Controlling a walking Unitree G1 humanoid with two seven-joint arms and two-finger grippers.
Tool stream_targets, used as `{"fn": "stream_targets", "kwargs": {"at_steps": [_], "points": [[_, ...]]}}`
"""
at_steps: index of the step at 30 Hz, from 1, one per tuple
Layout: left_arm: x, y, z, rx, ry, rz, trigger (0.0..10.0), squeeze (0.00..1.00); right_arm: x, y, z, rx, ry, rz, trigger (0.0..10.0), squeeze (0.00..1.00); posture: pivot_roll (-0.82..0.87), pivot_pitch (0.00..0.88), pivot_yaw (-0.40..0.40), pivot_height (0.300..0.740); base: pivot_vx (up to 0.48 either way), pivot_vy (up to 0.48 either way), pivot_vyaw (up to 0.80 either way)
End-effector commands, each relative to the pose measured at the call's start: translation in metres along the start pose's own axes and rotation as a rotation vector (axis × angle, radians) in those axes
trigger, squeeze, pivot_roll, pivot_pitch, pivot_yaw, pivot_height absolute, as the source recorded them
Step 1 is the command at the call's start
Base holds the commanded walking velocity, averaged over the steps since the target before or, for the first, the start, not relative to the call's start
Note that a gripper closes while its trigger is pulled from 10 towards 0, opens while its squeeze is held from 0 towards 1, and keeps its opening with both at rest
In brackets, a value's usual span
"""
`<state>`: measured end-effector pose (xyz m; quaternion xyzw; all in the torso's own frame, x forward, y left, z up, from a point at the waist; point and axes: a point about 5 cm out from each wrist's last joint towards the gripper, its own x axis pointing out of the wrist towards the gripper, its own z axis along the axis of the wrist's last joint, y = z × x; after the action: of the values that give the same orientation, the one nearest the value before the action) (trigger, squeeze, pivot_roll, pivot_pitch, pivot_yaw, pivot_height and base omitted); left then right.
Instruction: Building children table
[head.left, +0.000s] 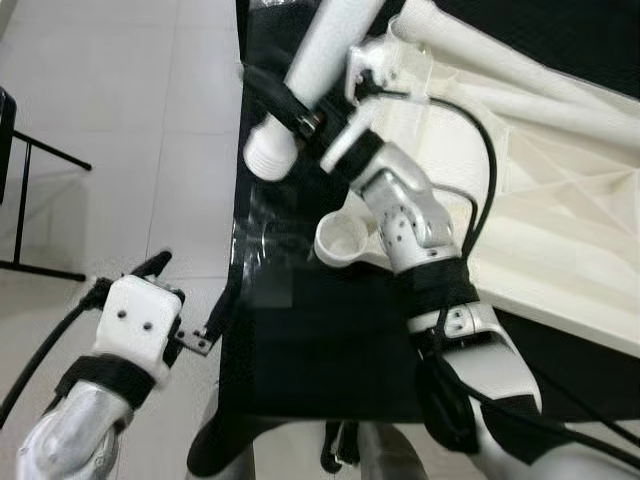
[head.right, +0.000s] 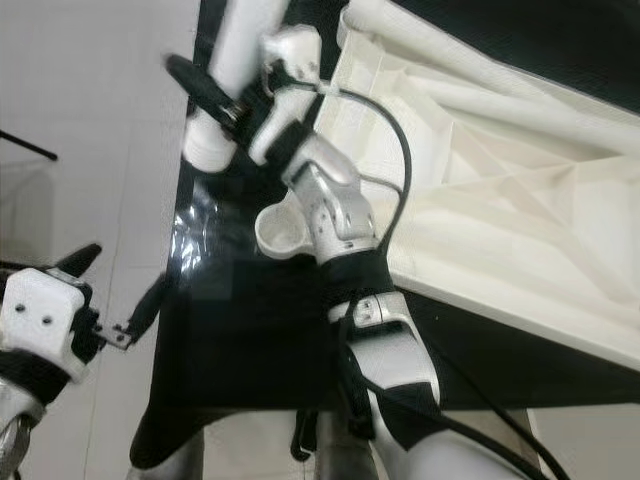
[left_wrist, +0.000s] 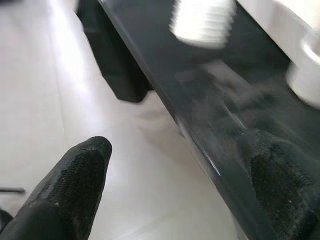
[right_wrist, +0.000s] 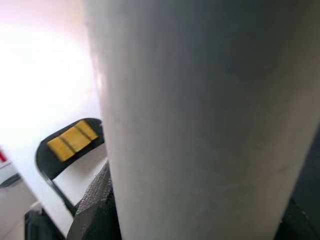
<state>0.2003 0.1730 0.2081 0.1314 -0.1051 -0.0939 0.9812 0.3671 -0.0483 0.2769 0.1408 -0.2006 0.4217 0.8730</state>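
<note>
Out on my left, my left gripper (head.left: 180, 300) hangs off the edge of the black work surface (head.left: 300, 340) over the pale tiled floor (head.left: 130, 130); its two black fingers (left_wrist: 75, 185) stand well apart with nothing between them, so that arm is doing no work on the table at this moment. Moving across, my right gripper (head.left: 300, 115) is up over the black surface with its fingers clamped around a white table leg (head.left: 315, 65), held at a slant with its ribbed, threaded end (head.left: 268, 155) pointing down toward me; from the wrist the leg's smooth white shaft (right_wrist: 200, 120) sits tight against the camera. Just beside and below that threaded end stands a round white socket (head.left: 342, 240) at the near corner of the upturned white tabletop (head.left: 560, 230), which lies underside up, its ribs showing, across the right part of the black surface. The threaded end is near the socket but not in it, apart and off to its left. At least one more white leg (head.left: 500, 50) lies along the far side of the tabletop; I cannot tell whether it is screwed in or merely lying there. By my reckoning the build is at an early stage: this leg is in hand but not yet seated, and I still have to line it up over the socket and turn it home.
</note>
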Motion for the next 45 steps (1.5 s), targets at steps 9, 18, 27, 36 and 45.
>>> {"fn": "stream_targets", "kwargs": {"at_steps": [9, 18, 27, 36, 45], "points": [[0.032, -0.006, 0.003, -0.011, -0.07, -0.023, 10.0, 0.0, -0.016, 0.01, -0.013, 0.005, -0.004, -0.016, 10.0, 0.0, 0.27, 0.074, -0.099, 0.74, 0.041, 0.0, 0.0], [0.042, -0.031, -0.002, -0.013, -0.079, -0.145, 10.0, 0.0, -0.016, 0.013, -0.012, 0.009, -0.021, -0.005, 10.0, 0.0, 0.28, 0.009, -0.106, 0.74, 0.0, 0.0, 0.0], [0.048, -0.041, -0.014, -0.016, -0.058, -0.179, 10.0, 0.0, -0.014, 0.022, -0.015, 0.016, -0.013, 0.047, 10.0, 0.0, 0.3, 0.0, -0.116, 0.74, 0.0, 0.0, 0.09], [0.044, -0.044, -0.031, -0.027, -0.005, -0.193, 10.0, 0.0, -0.015, 0.025, -0.019, 0.029, -0.012, 0.069, 10.0, 0.0, 0.3, 0.0, -0.117, 0.74, 0.0, 0.0, 0.62], [0.041, -0.046, -0.041, -0.03, 0.019, -0.206, 10.0, 0.0, -0.018, 0.017, -0.023, -0.011, 0.039, 0.004, 10.0, 0.0, 0.29, 0.0, -0.115, 0.74, 0.0, 0.0, 0.0]]}}
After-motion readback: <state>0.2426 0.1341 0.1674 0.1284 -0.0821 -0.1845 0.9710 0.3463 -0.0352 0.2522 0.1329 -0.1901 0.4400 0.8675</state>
